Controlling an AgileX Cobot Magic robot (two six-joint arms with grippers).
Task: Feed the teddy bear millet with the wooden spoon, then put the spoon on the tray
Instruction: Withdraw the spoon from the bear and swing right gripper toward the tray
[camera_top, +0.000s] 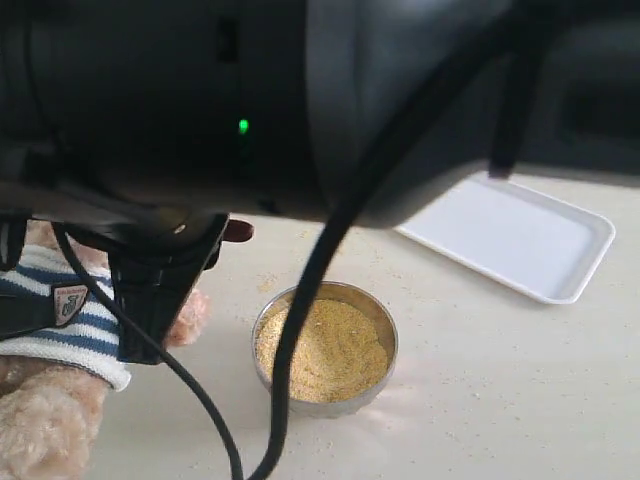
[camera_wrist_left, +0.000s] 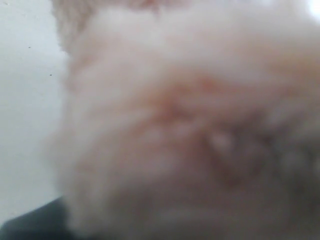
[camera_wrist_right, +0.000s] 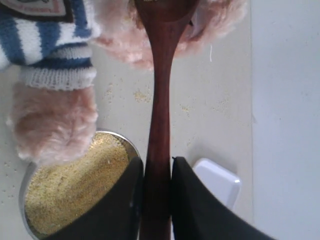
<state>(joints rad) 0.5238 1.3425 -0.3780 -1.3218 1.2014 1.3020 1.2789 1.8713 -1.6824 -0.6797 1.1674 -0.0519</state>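
One wooden spoon (camera_wrist_right: 161, 100), handle clamped in the right gripper (camera_wrist_right: 158, 169), points bowl-first at the teddy bear (camera_wrist_right: 52, 122).

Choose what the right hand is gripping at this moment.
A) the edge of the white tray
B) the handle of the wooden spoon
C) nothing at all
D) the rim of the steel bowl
B: in the right wrist view the two black fingers of the right hand are closed on the slim handle of the wooden spoon, whose other end reaches the teddy bear.
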